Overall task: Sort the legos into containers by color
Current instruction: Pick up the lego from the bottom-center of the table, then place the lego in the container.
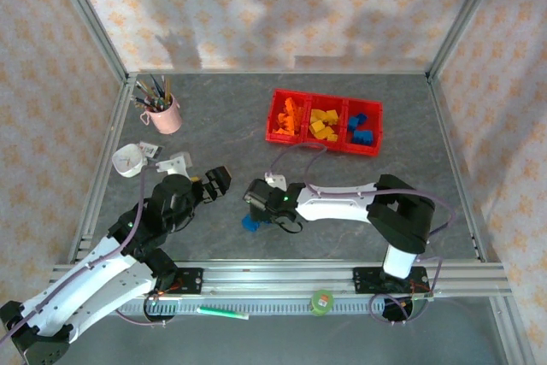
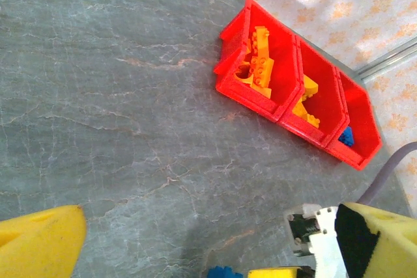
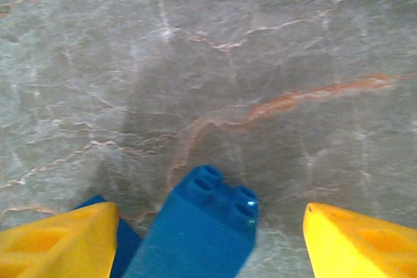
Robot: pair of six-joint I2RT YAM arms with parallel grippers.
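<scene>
A blue lego point(image 3: 202, 226) lies on the grey table between the yellow fingers of my right gripper point(image 3: 210, 211). Its jaws are open, with a gap left between the brick and the right finger point(image 3: 365, 245). A second blue piece point(image 3: 125, 245) peeks out behind the left finger point(image 3: 58, 239). From above, the right gripper point(image 1: 256, 203) reaches low over the blue lego point(image 1: 249, 222). The red containers point(image 1: 369, 147) hold orange legos point(image 1: 289, 117), yellow legos point(image 1: 322, 121) and blue legos point(image 1: 359, 128). My left gripper point(image 1: 218, 182) hovers open and empty just to the left.
A pink cup of pens point(image 1: 162, 108) stands at the back left. A white round object point(image 1: 128, 160) and a small white piece point(image 1: 177, 161) lie near the left arm. A green tape roll point(image 1: 321, 301) and a green pen point(image 1: 224, 312) rest on the front rail.
</scene>
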